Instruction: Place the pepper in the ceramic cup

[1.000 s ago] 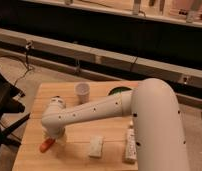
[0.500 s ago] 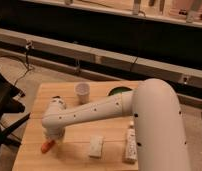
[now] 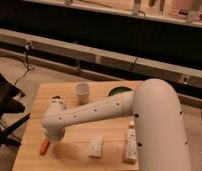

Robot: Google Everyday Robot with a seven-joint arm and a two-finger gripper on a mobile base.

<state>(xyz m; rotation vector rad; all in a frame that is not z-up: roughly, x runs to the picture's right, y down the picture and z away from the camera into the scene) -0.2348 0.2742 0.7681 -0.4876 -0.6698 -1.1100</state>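
Note:
The pepper is small, slender and orange-red. It lies on the wooden table near the front left corner. The ceramic cup is whitish-grey and stands upright at the back middle of the table, well apart from the pepper. My white arm reaches from the right across the table. Its gripper points down at the left end, just above and right of the pepper. The wrist hides most of the gripper.
A wide green bowl sits behind the arm, right of the cup. A white block and a white tube-like object lie near the front edge. A dark chair stands left of the table.

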